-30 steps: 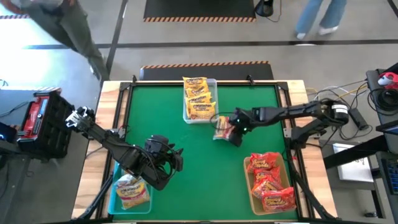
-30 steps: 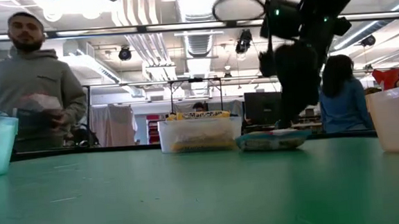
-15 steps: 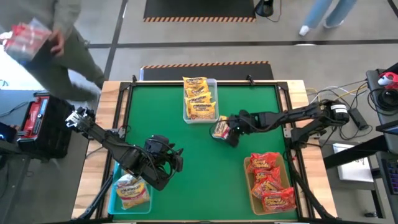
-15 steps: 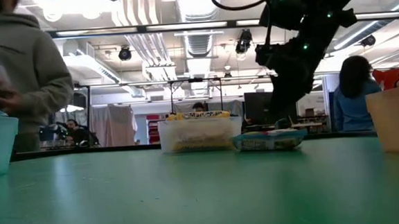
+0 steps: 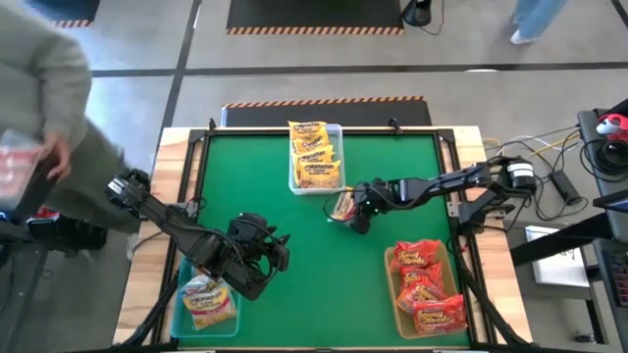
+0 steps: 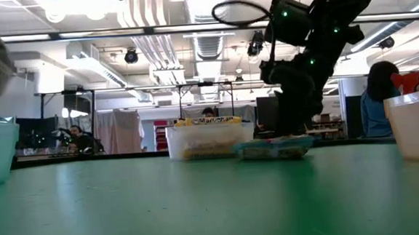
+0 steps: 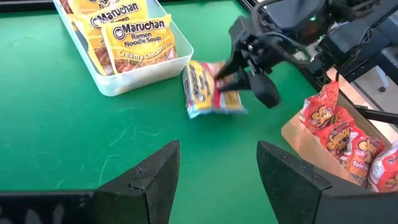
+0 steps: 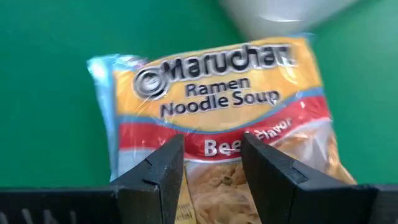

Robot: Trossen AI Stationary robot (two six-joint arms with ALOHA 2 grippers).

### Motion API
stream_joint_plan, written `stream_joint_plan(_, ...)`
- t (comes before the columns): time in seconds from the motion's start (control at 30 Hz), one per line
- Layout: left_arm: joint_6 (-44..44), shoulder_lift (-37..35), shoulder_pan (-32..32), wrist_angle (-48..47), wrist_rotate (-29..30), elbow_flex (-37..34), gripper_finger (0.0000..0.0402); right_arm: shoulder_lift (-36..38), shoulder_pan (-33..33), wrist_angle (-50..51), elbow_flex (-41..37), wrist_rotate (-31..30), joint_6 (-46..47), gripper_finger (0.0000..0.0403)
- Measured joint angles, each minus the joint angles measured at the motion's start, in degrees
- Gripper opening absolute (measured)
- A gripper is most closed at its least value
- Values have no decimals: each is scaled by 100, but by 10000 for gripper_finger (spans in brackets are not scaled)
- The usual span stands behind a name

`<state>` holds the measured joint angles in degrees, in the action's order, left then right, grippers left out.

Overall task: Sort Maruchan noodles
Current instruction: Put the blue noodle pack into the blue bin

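Observation:
One Maruchan packet (image 5: 341, 204), yellow with a red band and pale-blue edges, lies flat on the green table just near of the clear far bin; it also shows in the low view (image 6: 273, 150), the left wrist view (image 7: 207, 91) and the right wrist view (image 8: 211, 93). My right gripper (image 5: 356, 210) (image 6: 295, 130) (image 7: 241, 79) (image 8: 212, 180) is over the packet's right end, fingers open a moderate gap. My left gripper (image 5: 273, 252) (image 7: 217, 180) hangs open over the table's near-left part, beside the blue bin, holding nothing. My right gripper comes down on the packet from above, slanting in from the table's right. Its open fingers (image 8: 155, 186) straddle the packet's red "Beef" band end (image 8: 211, 149). The fingertips show over the red band in the right wrist picture, but the exact touch is hidden. The packet stays flat on the table.
A clear bin (image 5: 339, 172) at the far middle holds yellow-orange packets. A tan bin (image 5: 391, 284) at the near right holds red packets. A blue bin (image 5: 180, 294) at the near left holds yellow-and-blue packets. A person (image 5: 44, 108) stands off the table's left side. Bare green table lies in the middle.
My right gripper has moved toward the table's left and come lower over the packet. The packet has slid a short way toward the left along the table, staying flat. The person beyond the left edge has walked toward the near side.

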<state>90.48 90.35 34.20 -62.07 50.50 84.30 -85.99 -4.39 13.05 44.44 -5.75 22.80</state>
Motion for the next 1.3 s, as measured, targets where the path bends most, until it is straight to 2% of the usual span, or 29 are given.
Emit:
stream_joint_plan(0.17,-99,0,-5,-3,-1,-1,197,-217,365,-796,-8,1104,322,150)
stream_joint_plan(0.3,-157,0,-27,-10,0,-13,197,-455,777,-1795,-22,1581,333,150)
stream_joint_plan(0.43,-140,0,-35,-8,2,-53,197,-541,1010,-2037,45,1577,331,150)
stream_joint_plan(0.6,-142,0,-39,231,15,-190,197,-247,1174,-2008,95,1556,117,150)
stream_joint_plan(0.8,-518,275,-46,570,55,-228,197,-95,1352,-1359,-10,1446,-107,150)
stream_joint_plan(1.0,-801,649,-50,904,-295,-191,197,-287,1518,-1301,-48,913,-359,150)
stream_joint_plan(1.3,-1467,1039,-68,1921,-498,-189,197,-695,1529,-1303,-70,866,-482,150)
